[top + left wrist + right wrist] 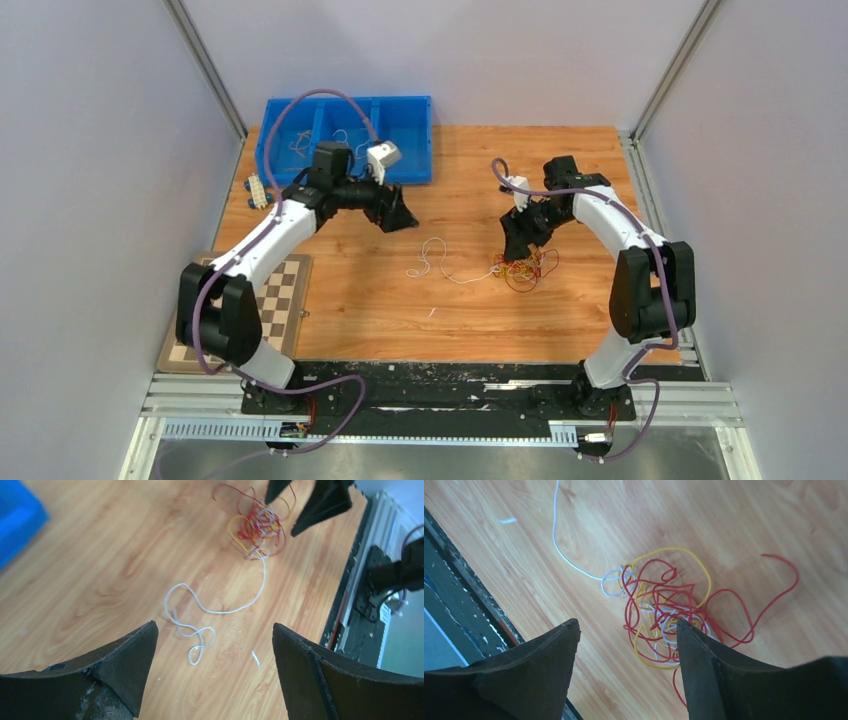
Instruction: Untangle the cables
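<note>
On wood tabletop (pixel 380 310), cables (pixel 520 268) stretch left-right; left end effector (pixel 400 218), right end effector (pixel 517 248) spread wide, empty.

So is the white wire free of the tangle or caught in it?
Caught: one end of the white wire runs into the tangle.

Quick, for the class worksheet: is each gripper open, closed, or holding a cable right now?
Left gripper: open, holding nothing.
Right gripper: open, holding nothing; the tangle of cables lies just beyond its fingertips.
</note>
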{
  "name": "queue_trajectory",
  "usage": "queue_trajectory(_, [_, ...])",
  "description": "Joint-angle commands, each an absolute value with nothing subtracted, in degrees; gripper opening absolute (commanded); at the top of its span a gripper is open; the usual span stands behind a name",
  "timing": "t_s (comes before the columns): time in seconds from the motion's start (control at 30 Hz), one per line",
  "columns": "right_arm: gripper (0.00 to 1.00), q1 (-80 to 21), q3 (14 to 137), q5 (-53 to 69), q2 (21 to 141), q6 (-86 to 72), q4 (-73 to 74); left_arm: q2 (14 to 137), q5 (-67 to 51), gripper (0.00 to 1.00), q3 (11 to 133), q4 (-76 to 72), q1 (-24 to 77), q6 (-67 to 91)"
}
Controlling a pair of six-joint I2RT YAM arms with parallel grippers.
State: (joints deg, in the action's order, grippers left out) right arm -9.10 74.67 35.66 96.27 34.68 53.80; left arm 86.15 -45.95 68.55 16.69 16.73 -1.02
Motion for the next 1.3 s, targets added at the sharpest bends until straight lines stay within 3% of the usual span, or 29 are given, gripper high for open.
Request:
queue_trajectory(0.0, [0.69, -10.0, 73.2, 29.4, 99.3, 34.4, 54.0, 92.2, -45.2, 0.91, 72.0, 20.1, 24.3, -6.2])
queue_trajectory(0.1, [0.64, -9.9, 71.8, 27.0, 101.6, 33.8, 52.9, 97.3, -45.8, 0.89, 74.5, 19.5, 28.7, -7.0])
queue_trajectory(0.4, [0.31, -9.1, 70.7, 28.4, 105.3, 30.9, 50.2, 107.7, -45.3, 0.81, 74.0, 8.6, 40.4, -5.4])
queue_trajectory(0.7, [0.24, -9.0, 69.7, 30.0, 104.7, 29.9, 50.2, 116.1, -37.0, 0.72, 76.8, 5.0, 43.2, -3.5])
queue_trajectory(0.77, [0.22, -9.0, 69.2, 30.0, 104.4, 29.8, 50.2, 117.0, -36.5, 0.6, 77.3, 5.0, 43.2, -3.5])
queue_trajectory(0.83, [0.2, -8.9, 68.9, 29.3, 104.3, 29.8, 50.1, 116.9, -36.4, 0.29, 77.6, 5.9, 43.2, -3.4])
queue_trajectory(0.87, [0.19, -8.8, 68.6, 28.7, 104.3, 29.9, 50.1, 115.9, -36.1, 0.08, 77.7, 6.5, 43.2, -3.5])
queue_trajectory(0.9, [0.17, -8.6, 68.5, 27.9, 104.3, 30.2, 50.0, 115.1, -36.0, 0.04, 77.4, 7.2, 43.0, -3.5])
queue_trajectory(1.1, [0.0, -4.5, 67.4, 20.3, 105.8, 31.5, 48.0, 96.1, -41.3, 0.0, 67.6, 8.5, 35.9, -0.8])
queue_trajectory(1.27, [0.0, -1.0, 65.5, 15.6, 106.1, 34.1, 46.7, 84.8, -45.3, 0.0, 64.5, 16.0, 23.6, -2.5])
